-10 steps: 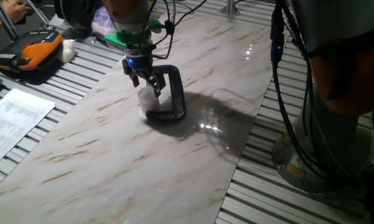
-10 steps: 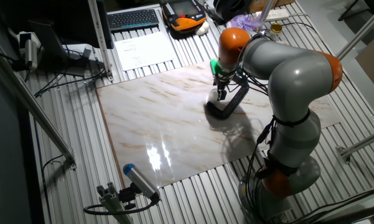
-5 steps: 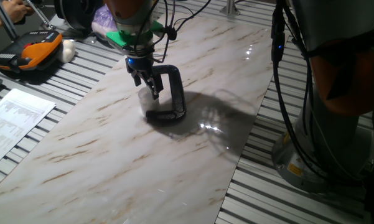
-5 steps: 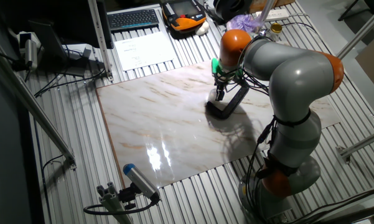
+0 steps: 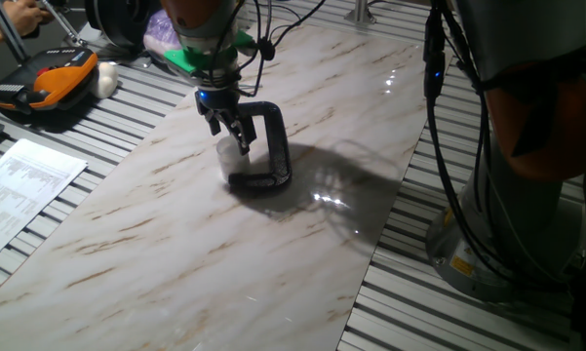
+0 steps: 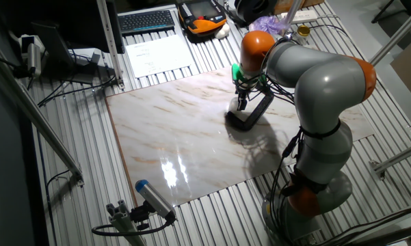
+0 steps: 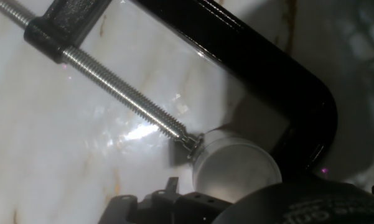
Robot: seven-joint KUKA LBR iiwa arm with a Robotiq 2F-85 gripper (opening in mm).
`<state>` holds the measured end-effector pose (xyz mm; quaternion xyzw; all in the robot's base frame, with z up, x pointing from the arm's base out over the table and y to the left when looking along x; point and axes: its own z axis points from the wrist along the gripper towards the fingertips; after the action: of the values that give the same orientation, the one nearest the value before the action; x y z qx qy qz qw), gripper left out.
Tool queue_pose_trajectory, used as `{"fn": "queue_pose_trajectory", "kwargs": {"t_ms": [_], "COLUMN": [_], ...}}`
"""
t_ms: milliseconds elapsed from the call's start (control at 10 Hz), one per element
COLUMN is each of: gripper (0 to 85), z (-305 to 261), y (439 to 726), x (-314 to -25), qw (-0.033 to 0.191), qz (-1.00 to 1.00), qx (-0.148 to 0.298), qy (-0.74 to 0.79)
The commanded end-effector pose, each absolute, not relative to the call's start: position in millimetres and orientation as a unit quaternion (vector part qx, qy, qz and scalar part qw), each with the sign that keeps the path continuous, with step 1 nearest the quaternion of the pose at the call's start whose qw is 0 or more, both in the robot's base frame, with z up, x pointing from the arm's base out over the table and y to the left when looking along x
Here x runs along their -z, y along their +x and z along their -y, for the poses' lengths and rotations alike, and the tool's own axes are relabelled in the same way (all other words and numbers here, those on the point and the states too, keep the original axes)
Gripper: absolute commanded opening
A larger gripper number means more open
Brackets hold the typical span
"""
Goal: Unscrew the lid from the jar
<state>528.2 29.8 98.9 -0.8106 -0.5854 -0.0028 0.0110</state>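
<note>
Inspecting the station remotely, I find the jar [image 7: 235, 171] standing on the marble table [image 5: 175, 244], pinned between the screw tip and the frame of a black C-clamp [image 5: 268, 146] that lies on its side. The lid [image 7: 236, 163] shows in the hand view as a pale disc facing the camera and appears seated. The gripper [image 5: 230, 134] hangs directly over the jar, fingers pointing down and near the lid. Whether the fingers touch the lid I cannot tell: the fixed views are too small and the hand view shows no fingertips clearly. The gripper is fully open.

My judgement: the step in hand is taking hold of the lid before turning. To do it well I would centre the fingers across the lid's width, keep the approach vertical, and grip only the lid rim, not the jar wall. The clamp screw [image 7: 121, 87] sits close beside the lid; finger placement should avoid it. Turning should stay about the jar's axis, since any sideways pull may slide the clamp.
</note>
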Motion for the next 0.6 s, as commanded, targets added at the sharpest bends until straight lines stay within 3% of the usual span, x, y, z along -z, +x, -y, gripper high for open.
{"fn": "queue_pose_trajectory", "kwargs": {"t_ms": [0,500], "gripper": [85.0,85.0], "z": [-29.7,-29.3], "y": [528.0,527.8], "x": [-98.5,-91.5], "qw": [0.011,0.009], "qz": [0.585,0.588], "qx": [0.004,0.016], "qy": [-0.811,-0.809]}}
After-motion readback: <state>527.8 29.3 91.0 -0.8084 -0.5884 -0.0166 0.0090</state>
